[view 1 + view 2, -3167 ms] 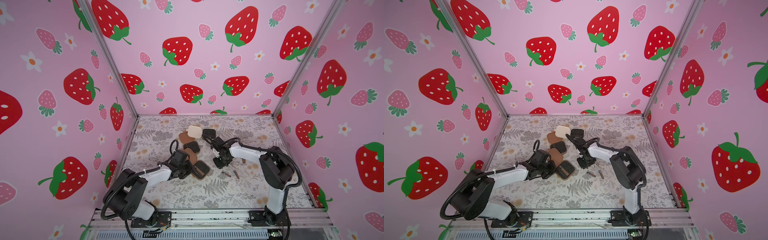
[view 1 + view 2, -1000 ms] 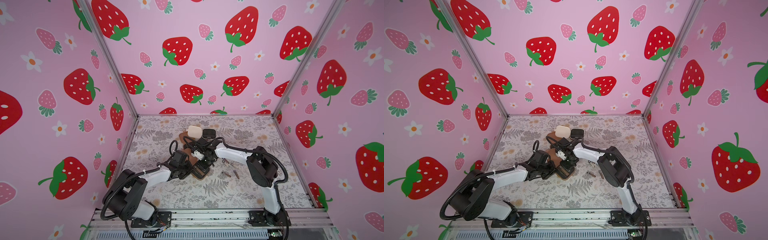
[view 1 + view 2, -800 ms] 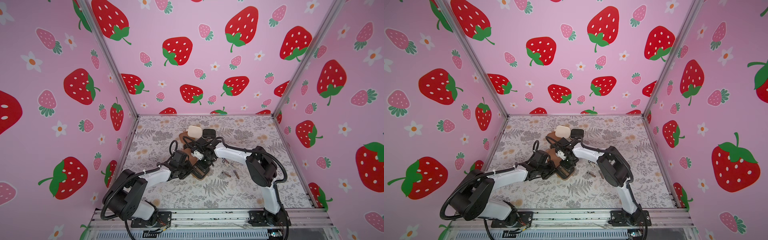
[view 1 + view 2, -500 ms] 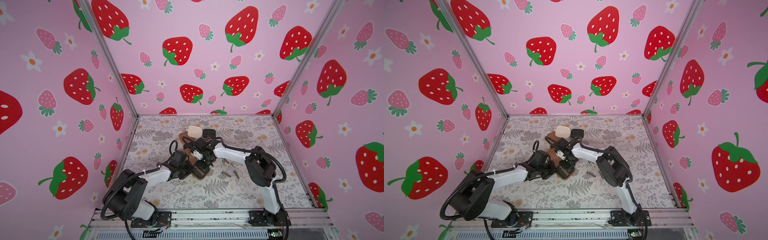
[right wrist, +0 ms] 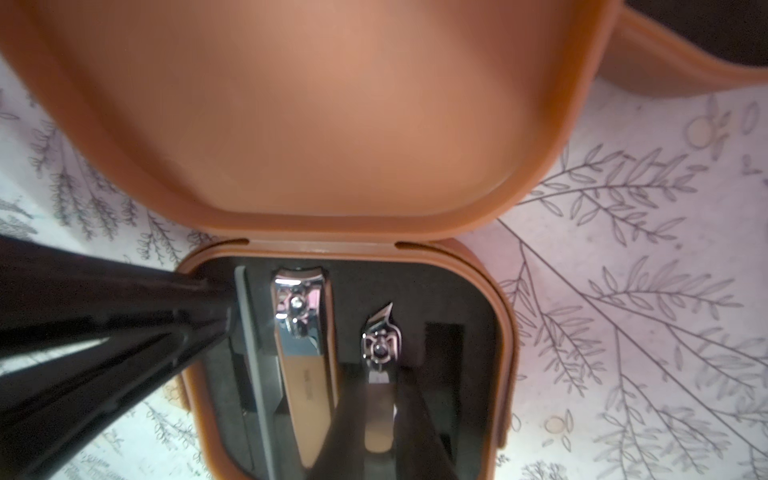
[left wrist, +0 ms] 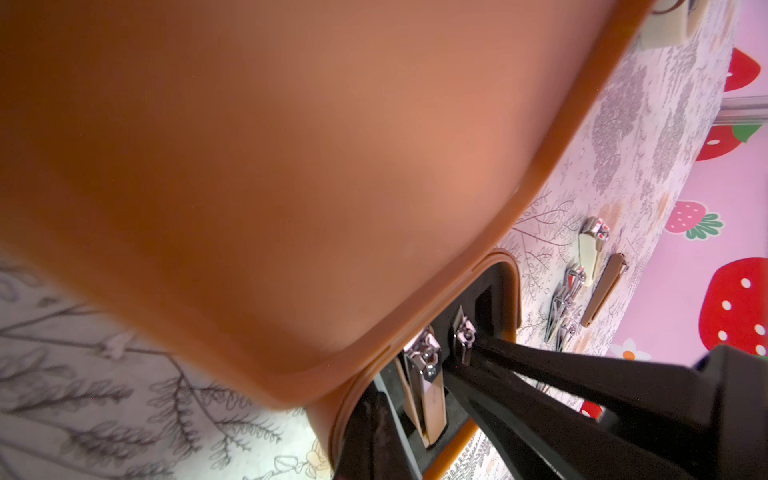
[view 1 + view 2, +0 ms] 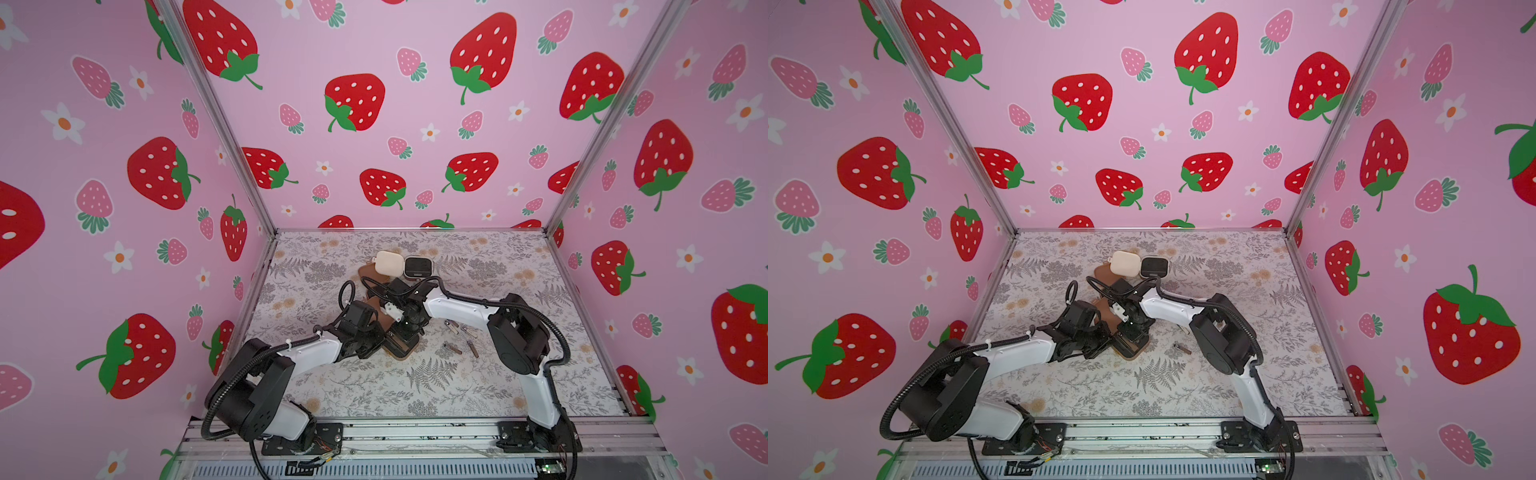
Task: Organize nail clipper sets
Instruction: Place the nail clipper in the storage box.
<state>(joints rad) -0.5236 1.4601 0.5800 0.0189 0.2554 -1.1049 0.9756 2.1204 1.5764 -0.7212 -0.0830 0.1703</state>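
The left tool (image 5: 226,318), pressed together, touched the black insert of the open brown case (image 7: 402,354) lying mid-bench (image 7: 457,386), near of the cream case (image 7: 389,264), while the right tool (image 6: 466,348) pinched a small slanted nail clipper (image 5: 380,345) inside it, with loose metal tools (image 7: 453,348) just right.

Work surface: a flat table (image 7: 436,386) under a pale cloth printed with grey ferns and tan flowers.

- **Middle:** an open brown rounded-square hinged case (image 7: 405,352), its base flat on the cloth.
- **Back:** an opened cream rounded-square case (image 7: 390,263) with its black-lined half (image 7: 418,266) alongside. Its edge overlaps a second brown case (image 7: 368,272).
- **Right of the middle case:** four slim silvery-bronze metal tools (image 7: 452,348), lying loose on the cloth.
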